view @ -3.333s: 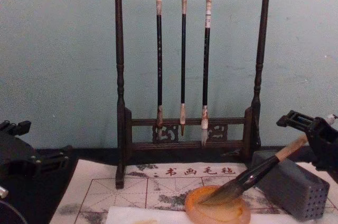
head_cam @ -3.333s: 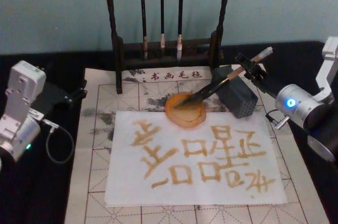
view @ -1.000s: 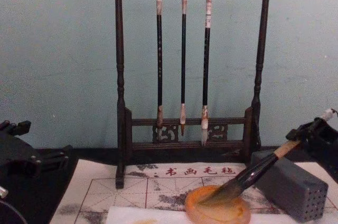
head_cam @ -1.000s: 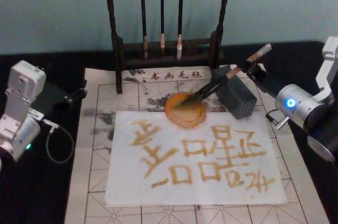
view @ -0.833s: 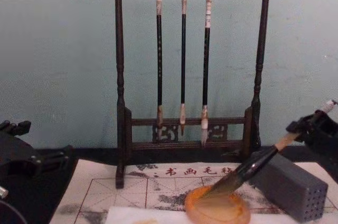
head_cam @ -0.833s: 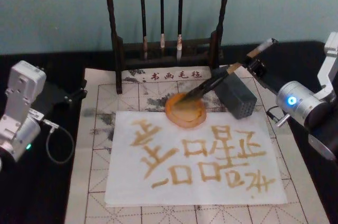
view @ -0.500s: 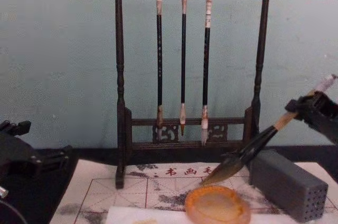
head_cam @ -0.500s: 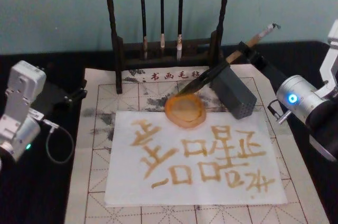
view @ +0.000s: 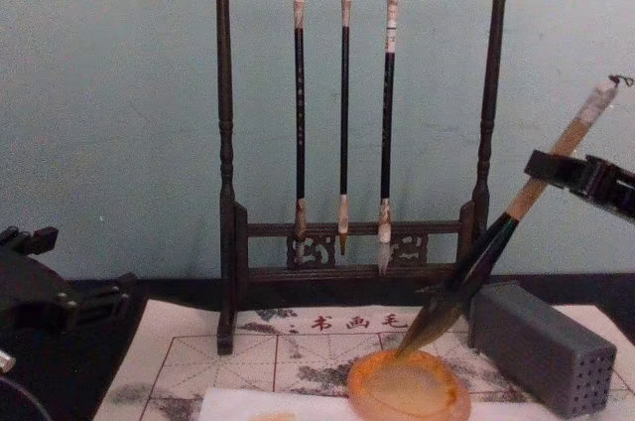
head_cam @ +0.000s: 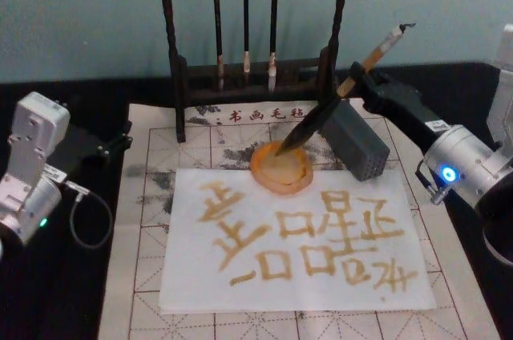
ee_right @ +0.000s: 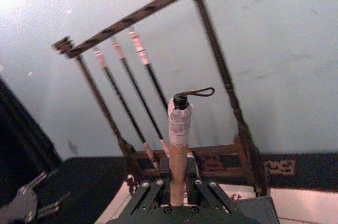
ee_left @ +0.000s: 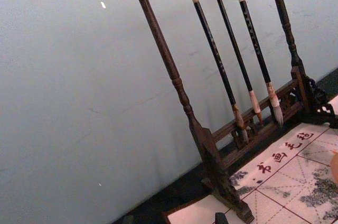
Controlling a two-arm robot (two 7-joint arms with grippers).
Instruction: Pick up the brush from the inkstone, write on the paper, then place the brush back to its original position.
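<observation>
Over the orange dish (head_cam: 280,170), the right gripper (head_cam: 360,78) has its jaws squeezed around the tan wood handle of the brush (head_cam: 317,118), a stiff, light part that looks good to hold, far from the soft wet tip; the left gripper (head_cam: 112,146) rests off to the side.

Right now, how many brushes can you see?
4. Three thin ones hang on the wooden rack: left brush, middle brush, right brush. The fourth, a large brush, is held by the right gripper, its tip at the orange dish. None seem hidden.
</observation>
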